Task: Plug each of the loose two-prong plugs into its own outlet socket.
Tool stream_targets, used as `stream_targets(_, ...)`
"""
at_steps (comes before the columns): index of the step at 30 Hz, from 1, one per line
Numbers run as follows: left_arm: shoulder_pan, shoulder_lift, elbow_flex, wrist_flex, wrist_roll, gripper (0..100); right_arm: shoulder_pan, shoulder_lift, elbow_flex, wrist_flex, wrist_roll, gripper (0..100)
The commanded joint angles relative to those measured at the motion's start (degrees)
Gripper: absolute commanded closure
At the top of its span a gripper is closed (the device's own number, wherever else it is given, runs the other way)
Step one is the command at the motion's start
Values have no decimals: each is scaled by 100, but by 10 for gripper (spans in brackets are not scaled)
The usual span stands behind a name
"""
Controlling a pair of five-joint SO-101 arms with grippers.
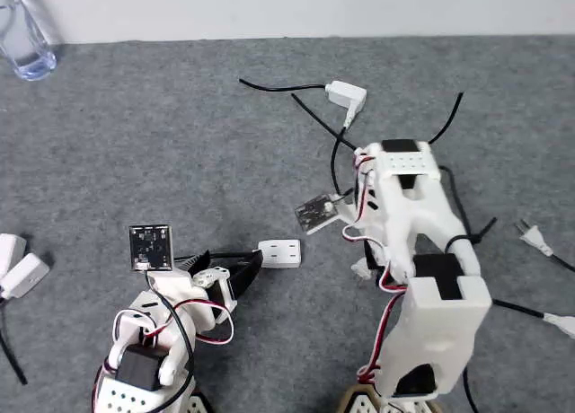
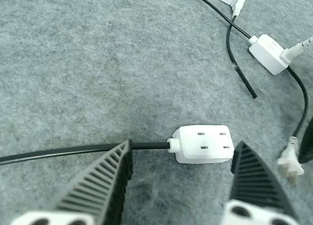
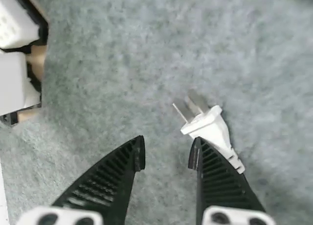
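Surface (image 1: pixel 180 117): grey, felt-like fabric with a short fuzzy nap.

Outlet socket (image 2: pixel 203 146): smooth white plastic, a rounded rectangular block lying flat with its slots facing up. A black round cord (image 2: pixel 63 150) leaves one short end. From above, its long axis runs across the surface, cord end toward the left arm. It sits just in front of the left hand (image 2: pixel 184 146), whose ribbed black fingers are spread wide, one alongside the cord and one past the block's free end. Contact with either finger cannot be confirmed.

Two-prong plug (image 3: pixel 208 124): white moulded body tapering into a ribbed collar, with two flat bare-metal prongs. It lies flat on the fabric, prongs pointing away from the right hand (image 3: pixel 167 144), its long axis running back along one finger. That hand's fingers stand apart with nothing between them; the plug lies outside the gap.

Second socket block (image 1: pixel 346 94): white, farther up the surface.

Another white plug (image 1: pixel 536 238): near the right edge.
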Motion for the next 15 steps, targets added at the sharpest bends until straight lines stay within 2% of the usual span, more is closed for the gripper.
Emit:
stream_targets(1,62,-35,-48,9,-9,689,-286,4,-62,-462,-343,843)
stream_targets(6,62,-35,-48,9,-9,689,-382,-22,-62,-655,-519,843)
stream_targets(10,70,-35,-48,9,-9,689,-382,-242,-114,-180,-484,843)
stream_targets(15,70,-35,-48,9,-9,689,-330,-497,-62,-92,-132,842)
